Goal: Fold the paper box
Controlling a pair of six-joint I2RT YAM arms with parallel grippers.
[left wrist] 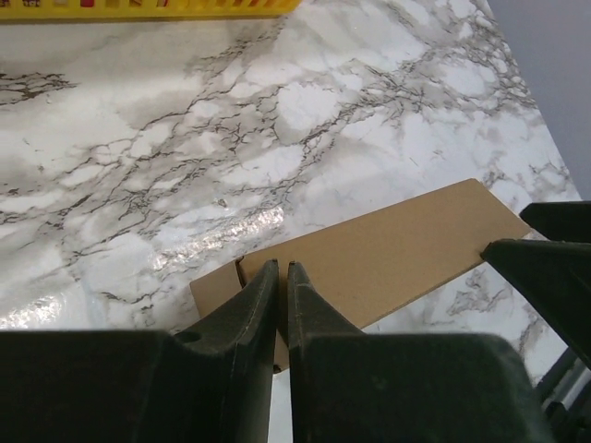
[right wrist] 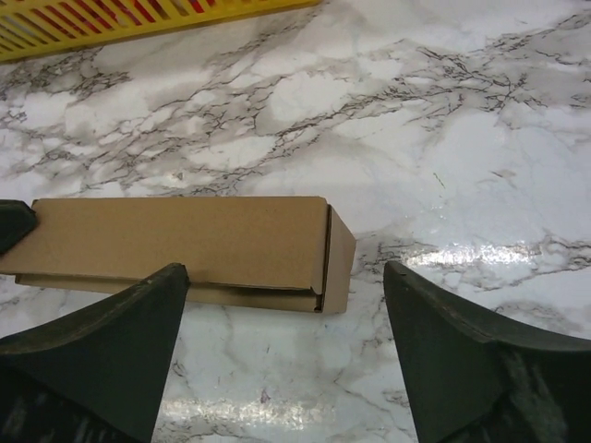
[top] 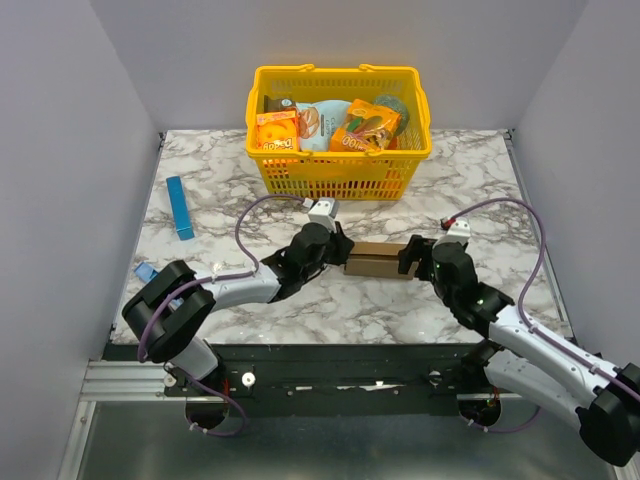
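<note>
The paper box (top: pixel 372 260) is a small closed brown carton lying on the marble table between my two grippers. My left gripper (top: pixel 342 262) is at its left end. In the left wrist view the fingers (left wrist: pixel 263 305) are pressed almost together over that end of the box (left wrist: pixel 397 249), with only a thin slit between them, seemingly pinching the cardboard. A short flap (left wrist: pixel 214 288) shows beside them. My right gripper (top: pixel 408 258) is at the right end, jaws wide open. In the right wrist view the box (right wrist: pixel 185 235) lies just ahead of the gripper (right wrist: pixel 282 277), untouched.
A yellow basket (top: pixel 340 172) with orange snack boxes (top: pixel 277 132) stands behind the carton. A slim blue box (top: pixel 180 208) lies at the left, and a small blue item (top: pixel 145 272) sits near the left arm. Grey walls enclose three sides of the table.
</note>
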